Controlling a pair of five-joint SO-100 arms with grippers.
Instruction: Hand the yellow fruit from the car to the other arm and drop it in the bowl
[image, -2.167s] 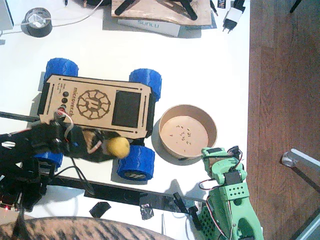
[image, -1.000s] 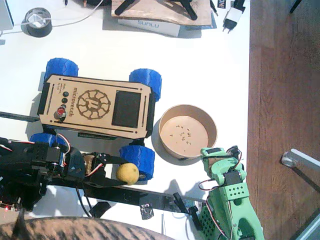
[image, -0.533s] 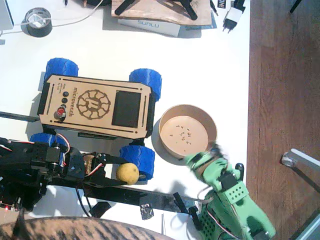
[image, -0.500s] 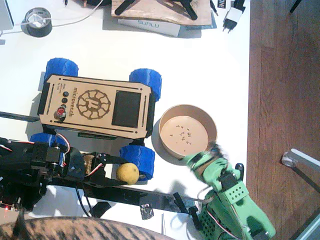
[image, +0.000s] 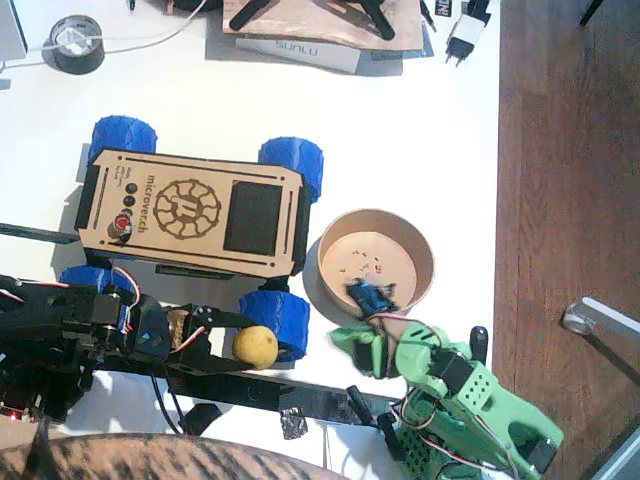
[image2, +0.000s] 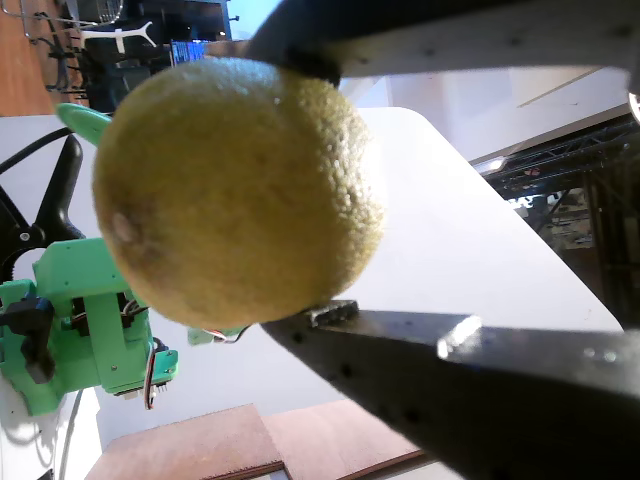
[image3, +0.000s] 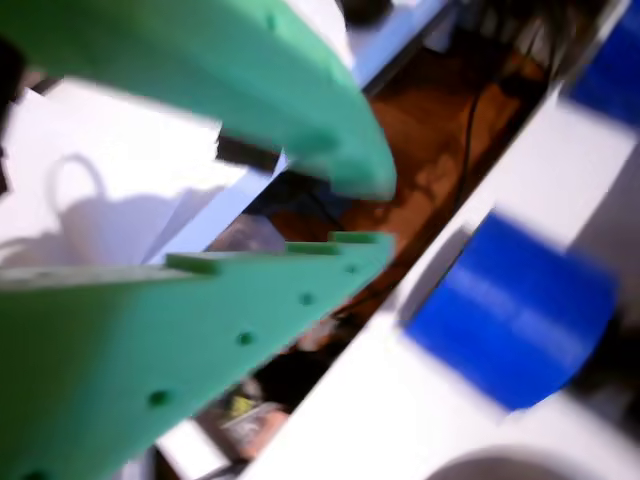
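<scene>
The yellow fruit (image: 255, 346) hangs just in front of the car's near right blue wheel (image: 274, 319), with my black left gripper (image: 250, 345) shut on it. In a wrist view the fruit (image2: 235, 190) fills the space between the black jaws. The car (image: 190, 212) stands at the left middle of the table. The tan bowl (image: 418, 243) sits right of the car. My green right gripper (image: 352, 346) points left, a short way right of the fruit and just in front of the bowl. Its jaws (image3: 365, 212) stand slightly open with nothing between them.
A black tape roll (image: 75, 45) lies at the far left corner. A box (image: 300, 48) and a white plug (image: 465, 35) lie along the back. The table's right edge (image: 497, 200) meets a brown wooden floor. A blue wheel (image3: 510, 310) shows blurred past the green jaws.
The green right arm has swung left from beside the bowl toward the fruit. The black left arm has held still with the fruit in its jaws.
</scene>
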